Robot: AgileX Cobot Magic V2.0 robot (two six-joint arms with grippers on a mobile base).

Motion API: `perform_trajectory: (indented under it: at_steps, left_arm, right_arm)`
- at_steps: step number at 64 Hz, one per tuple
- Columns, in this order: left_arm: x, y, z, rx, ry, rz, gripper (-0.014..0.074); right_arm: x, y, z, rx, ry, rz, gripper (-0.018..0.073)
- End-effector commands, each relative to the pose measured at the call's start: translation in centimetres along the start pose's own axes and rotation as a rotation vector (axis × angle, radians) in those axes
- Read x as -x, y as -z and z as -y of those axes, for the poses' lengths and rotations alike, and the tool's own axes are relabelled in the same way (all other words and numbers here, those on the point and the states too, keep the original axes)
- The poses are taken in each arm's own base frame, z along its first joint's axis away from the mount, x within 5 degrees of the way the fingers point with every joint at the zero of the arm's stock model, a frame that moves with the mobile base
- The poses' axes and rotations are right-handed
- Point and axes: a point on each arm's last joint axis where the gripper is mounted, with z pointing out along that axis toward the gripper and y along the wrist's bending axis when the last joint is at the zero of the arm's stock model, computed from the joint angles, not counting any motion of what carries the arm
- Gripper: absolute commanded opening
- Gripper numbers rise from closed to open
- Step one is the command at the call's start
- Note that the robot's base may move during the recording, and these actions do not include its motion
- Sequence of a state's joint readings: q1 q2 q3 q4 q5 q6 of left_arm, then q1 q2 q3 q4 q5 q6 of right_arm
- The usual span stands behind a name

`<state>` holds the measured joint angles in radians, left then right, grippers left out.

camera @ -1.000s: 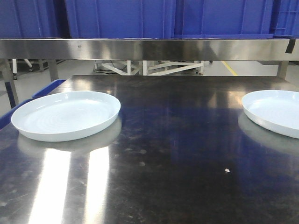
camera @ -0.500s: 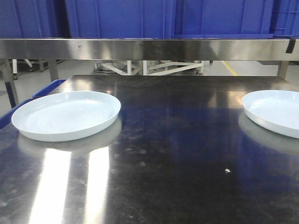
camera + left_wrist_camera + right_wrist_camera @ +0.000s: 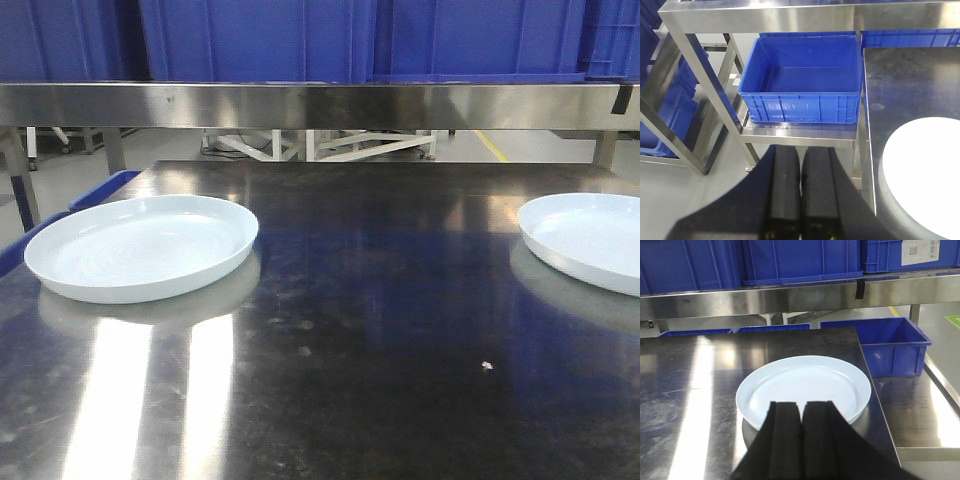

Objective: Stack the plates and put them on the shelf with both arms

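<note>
Two white plates lie flat on the dark steel table. One plate [image 3: 142, 245] is at the left, the other plate [image 3: 588, 240] at the right edge of the front view. The shelf rail [image 3: 320, 104] runs across the back. My left gripper [image 3: 800, 152] is shut and empty, hanging off the table's left side with the left plate [image 3: 925, 175] to its right. In the right wrist view, my right gripper [image 3: 801, 405] is shut and empty, just in front of the right plate [image 3: 805, 387]. Neither gripper shows in the front view.
Blue crates [image 3: 360, 40] stand on the shelf above the rail. An open blue crate [image 3: 802, 80] sits on a low rack left of the table, another blue crate [image 3: 890, 342] low on the right. The table edge [image 3: 866, 150] runs beside my left gripper.
</note>
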<state>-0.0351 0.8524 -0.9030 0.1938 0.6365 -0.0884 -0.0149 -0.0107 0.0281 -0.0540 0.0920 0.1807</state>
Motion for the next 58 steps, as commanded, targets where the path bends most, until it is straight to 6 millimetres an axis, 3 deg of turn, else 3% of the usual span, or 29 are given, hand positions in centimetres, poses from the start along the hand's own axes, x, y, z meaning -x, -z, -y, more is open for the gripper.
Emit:
perform_trajectory:
  at_steps: [1, 30, 43, 49, 58]
  left_arm:
    - [1.6, 0.8, 0.0, -0.006, 0.003, 0.104, 0.0083]
    - [1.6, 0.8, 0.0, -0.015, 0.015, 0.107, 0.0083]
    - [1.6, 0.8, 0.1, -0.017, 0.019, 0.107, 0.0083]
    - [1.6, 0.8, 0.2, -0.027, 0.028, 0.106, 0.0083]
    - [1.6, 0.7, 0.6, -0.053, 0.018, 0.100, 0.0083]
  right_arm:
    - [0.9, 0.2, -0.1, 0.012, 0.007, 0.109, 0.0023]
    - [1.2, 0.2, -0.2, 0.018, 0.007, 0.144, 0.0023]
    - [3.9, 0.8, -0.6, 0.050, -0.036, 0.295, 0.0023]
    - [6.1, 1.0, -0.8, 0.026, -0.074, 0.185, 0.0023]
    - [9.2, -0.2, -0.9, -0.050, -0.054, -0.134, 0.0023]
